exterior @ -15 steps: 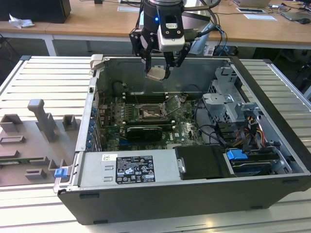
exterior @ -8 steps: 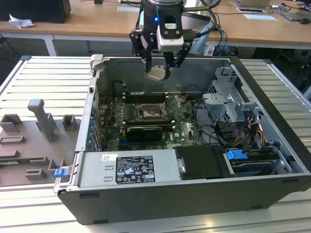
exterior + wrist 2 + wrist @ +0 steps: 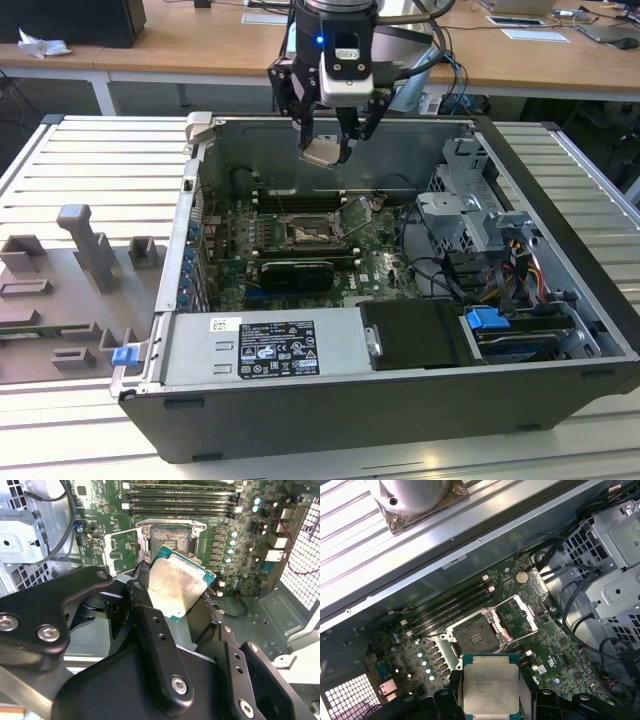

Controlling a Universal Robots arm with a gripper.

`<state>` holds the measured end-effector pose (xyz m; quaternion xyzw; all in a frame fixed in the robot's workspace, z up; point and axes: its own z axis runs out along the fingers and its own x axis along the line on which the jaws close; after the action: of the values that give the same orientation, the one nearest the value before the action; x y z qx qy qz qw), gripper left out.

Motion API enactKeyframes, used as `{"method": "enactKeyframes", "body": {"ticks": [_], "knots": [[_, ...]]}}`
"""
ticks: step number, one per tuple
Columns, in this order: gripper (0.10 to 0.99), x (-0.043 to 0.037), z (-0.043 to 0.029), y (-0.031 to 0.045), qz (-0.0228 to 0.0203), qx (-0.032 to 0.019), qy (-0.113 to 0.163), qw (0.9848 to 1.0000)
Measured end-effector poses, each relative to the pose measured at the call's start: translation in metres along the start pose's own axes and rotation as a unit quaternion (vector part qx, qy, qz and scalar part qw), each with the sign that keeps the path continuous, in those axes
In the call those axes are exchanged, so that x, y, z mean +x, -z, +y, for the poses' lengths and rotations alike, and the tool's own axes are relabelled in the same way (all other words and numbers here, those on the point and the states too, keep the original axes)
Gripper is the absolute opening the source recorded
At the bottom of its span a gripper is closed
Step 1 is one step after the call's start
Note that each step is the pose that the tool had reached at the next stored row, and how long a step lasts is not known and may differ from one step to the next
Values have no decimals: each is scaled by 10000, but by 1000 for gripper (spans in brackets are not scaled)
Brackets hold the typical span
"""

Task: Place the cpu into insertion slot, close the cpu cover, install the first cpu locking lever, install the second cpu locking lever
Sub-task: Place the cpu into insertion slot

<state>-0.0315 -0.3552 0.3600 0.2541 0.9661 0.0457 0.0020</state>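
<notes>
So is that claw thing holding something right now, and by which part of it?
Yes. The gripper holds the cpu, pinched by two opposite side edges, with its flat faces left bare.

Pale silver cpu (image 3: 491, 689) (green rim)

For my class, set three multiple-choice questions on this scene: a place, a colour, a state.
1. Where is the chip? A. on the slatted table B. in the gripper, above the open case C. in a drive bay
2. What colour is the circuit board? A. red B. green C. white
3. The socket cover is: A. shut B. missing C. swung open
Answers: B, the gripper clamps it; B, green shows around the socket; C, its frame stands off the bare socket.
</notes>
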Motion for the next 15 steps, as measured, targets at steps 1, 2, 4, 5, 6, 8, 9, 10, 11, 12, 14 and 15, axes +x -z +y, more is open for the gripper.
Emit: {"method": "enactKeyframes", "body": {"ticks": [1, 2, 4, 5, 6, 8, 9, 10, 11, 12, 14, 15], "knots": [[541, 0, 0, 0, -3, 0, -30, 10000], [541, 0, 0, 0, -5, 0, -59, 10000], [541, 0, 0, 0, -12, -2, -129, 9999], [541, 0, 0, -1, -14, -3, -163, 9999], [541, 0, 0, -1, -17, -3, -192, 9998], [541, 0, 0, -1, -25, -5, -284, 9996], [541, 0, 0, -1, -29, -6, -322, 9995], [541, 0, 0, -1, -32, -6, -355, 9994], [541, 0, 0, -2, -35, -7, -385, 9993], [541, 0, 0, -2, -40, -8, -450, 9990], [541, 0, 0, -2, -46, -9, -508, 9987], [541, 0, 0, -2, -49, -10, -543, 9985]]}}
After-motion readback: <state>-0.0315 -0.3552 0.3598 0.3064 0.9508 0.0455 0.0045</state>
